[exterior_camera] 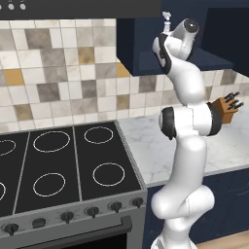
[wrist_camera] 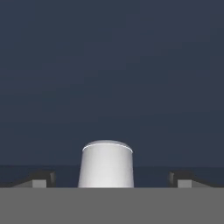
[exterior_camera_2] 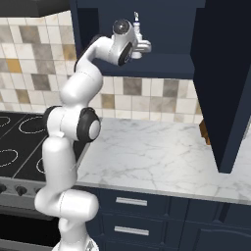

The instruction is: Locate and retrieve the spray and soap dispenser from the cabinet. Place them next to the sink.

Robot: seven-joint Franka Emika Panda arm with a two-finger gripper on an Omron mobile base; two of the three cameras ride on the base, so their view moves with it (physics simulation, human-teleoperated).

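In the hand view, two dark fingertips (wrist_camera: pixel 43 178) of the gripper (wrist_camera: pixel 112 179) are seen spread wide, nothing clamped. One white spray (wrist_camera: pixel 107 164) bottle is framed between them, untouched, inside the navy cabinet (wrist_camera: pixel 112 78). One knife block (exterior_camera: pixel 223 109) is set on the marble counter (exterior_camera_2: pixel 162 157).

Spray (exterior_camera: pixel 166 19): nozzle tip visible above the arm in both base views; body partly visible beside the wrist in the right one. Hand view: white bottle cut off at bottom edge. Knife block (exterior_camera: pixel 224 108) partly hidden by elbow.
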